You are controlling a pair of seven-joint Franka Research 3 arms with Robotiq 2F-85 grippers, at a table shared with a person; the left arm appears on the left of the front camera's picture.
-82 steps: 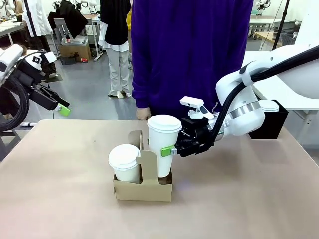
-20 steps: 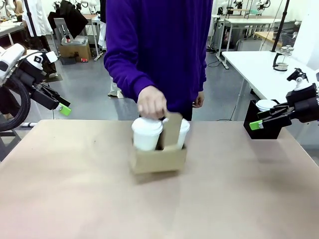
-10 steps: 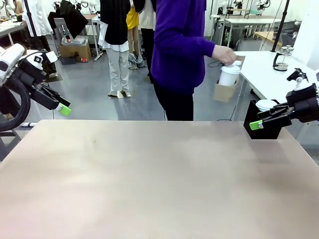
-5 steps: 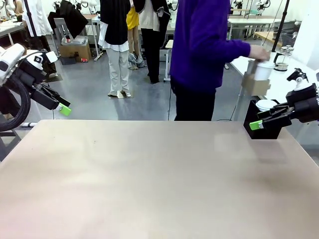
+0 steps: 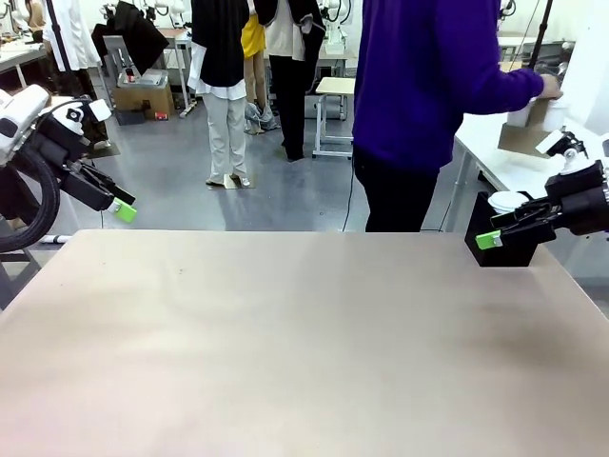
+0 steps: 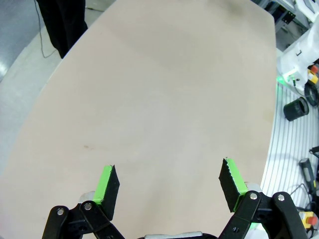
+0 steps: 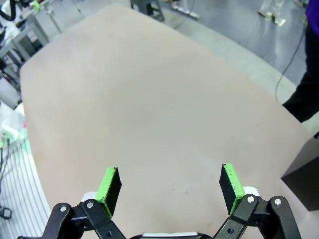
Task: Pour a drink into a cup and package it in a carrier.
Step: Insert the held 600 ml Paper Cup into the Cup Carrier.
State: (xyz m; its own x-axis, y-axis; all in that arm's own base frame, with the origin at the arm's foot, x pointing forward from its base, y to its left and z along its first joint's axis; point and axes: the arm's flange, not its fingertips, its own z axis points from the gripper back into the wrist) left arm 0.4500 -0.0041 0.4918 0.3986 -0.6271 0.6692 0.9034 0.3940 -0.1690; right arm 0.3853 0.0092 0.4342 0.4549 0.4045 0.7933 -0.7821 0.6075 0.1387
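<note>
Carrier (image 5: 521, 139) sits in the person's hand (image 5: 550, 86) beyond my right gripper (image 5: 497, 231), off the table (image 5: 285, 343); I see both grippers' jaws apart, equally wide.

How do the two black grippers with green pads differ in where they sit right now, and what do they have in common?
The left gripper hangs over the far left corner of the beige table, with floor behind it; the right gripper sits at the table's far right, in front of the black box. The left gripper points down and inward; the right gripper is only a little flatter, pointing inward. Both have jaws wide open and hold nothing.
</note>
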